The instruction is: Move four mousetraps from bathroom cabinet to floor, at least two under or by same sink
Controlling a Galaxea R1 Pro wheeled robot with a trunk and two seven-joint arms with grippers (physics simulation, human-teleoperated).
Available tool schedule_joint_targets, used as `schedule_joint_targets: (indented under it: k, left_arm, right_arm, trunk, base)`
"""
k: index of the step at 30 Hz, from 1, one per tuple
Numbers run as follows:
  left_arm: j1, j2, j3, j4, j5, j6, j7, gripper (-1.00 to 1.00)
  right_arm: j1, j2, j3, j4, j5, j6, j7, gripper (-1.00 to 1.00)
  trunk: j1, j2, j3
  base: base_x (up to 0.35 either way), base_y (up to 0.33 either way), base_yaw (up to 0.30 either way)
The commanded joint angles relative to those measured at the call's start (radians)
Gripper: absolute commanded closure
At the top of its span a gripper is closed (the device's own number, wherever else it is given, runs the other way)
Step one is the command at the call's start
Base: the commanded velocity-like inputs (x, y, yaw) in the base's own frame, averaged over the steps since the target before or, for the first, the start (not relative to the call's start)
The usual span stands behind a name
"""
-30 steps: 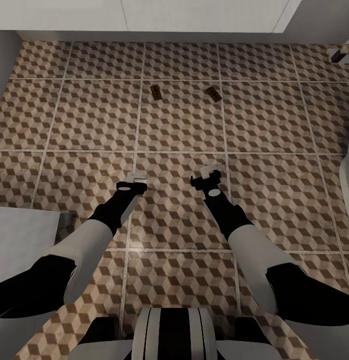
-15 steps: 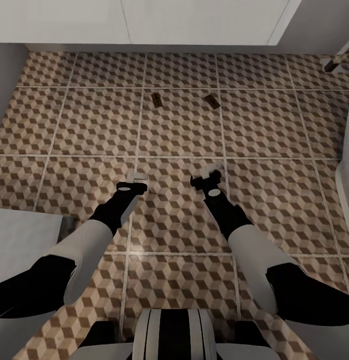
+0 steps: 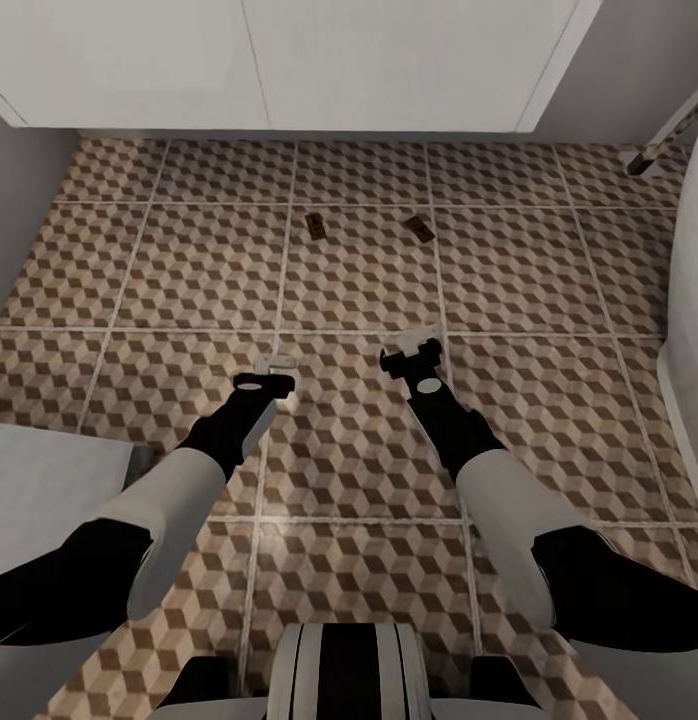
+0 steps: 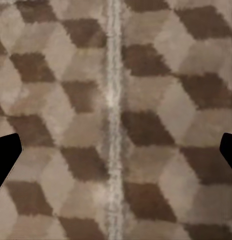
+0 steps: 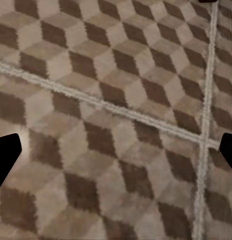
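Beyond right pincer (image 3: 413,345): seemingly two mousetraps (image 3: 315,226).

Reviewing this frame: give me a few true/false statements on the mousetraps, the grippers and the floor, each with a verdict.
1. Two mousetraps lie on the tiled floor. True: one and another, ahead of the arms.
2. The left gripper holds a mousetrap. False: it is open, nothing between its fingers.
3. The two mousetraps touch each other. False: they lie apart, bare tile between them.
4. The right gripper is open over bare tile. True.
5. A white vanity stands beyond the mousetraps. True.
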Motion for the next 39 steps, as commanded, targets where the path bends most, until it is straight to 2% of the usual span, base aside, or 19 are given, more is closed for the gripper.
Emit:
schedule_joint_targets:
  k: [1, 16, 27, 28, 39]
  left_arm:
    - [0.002, 0.001, -0.008, -0.001, 0.008, 0.005, 0.008, -1.00]
    - [0.046, 0.001, -0.008, -0.002, 0.008, 0.003, 0.008, -1.00]
    - [0.067, 0.001, -0.008, -0.002, 0.008, 0.002, 0.008, -1.00]
    - [0.084, 0.001, -0.008, -0.003, 0.008, 0.001, 0.008, -1.00]
    - [0.126, 0.004, -0.007, -0.002, 0.008, -0.007, 0.006, -1.00]
  right_arm:
    - [0.000, 0.000, 0.003, -0.001, 0.010, 0.007, -0.006, -1.00]
    - [0.003, 0.000, 0.002, 0.003, 0.010, 0.000, -0.003, -1.00]
    - [0.006, 0.000, 0.001, 0.021, 0.010, -0.057, -0.001, -1.00]
    - [0.008, 0.000, 0.001, 0.041, 0.010, -0.069, -0.001, -1.00]
    - [0.008, 0.000, 0.000, 0.160, 0.011, -0.166, -0.002, -1.00]
  trunk:
    - [0.000, 0.000, 0.003]
    - [-0.007, 0.004, 0.061]
    - [-0.012, 0.006, 0.104]
    - [-0.013, 0.006, 0.108]
    - [-0.018, 0.009, 0.150]
  base:
    - [0.000, 0.000, 0.000]
    - [0.000, 0.000, 0.000]
    - [0.000, 0.000, 0.000]
    - [0.000, 0.000, 0.000]
    - [0.000, 0.000, 0.000]
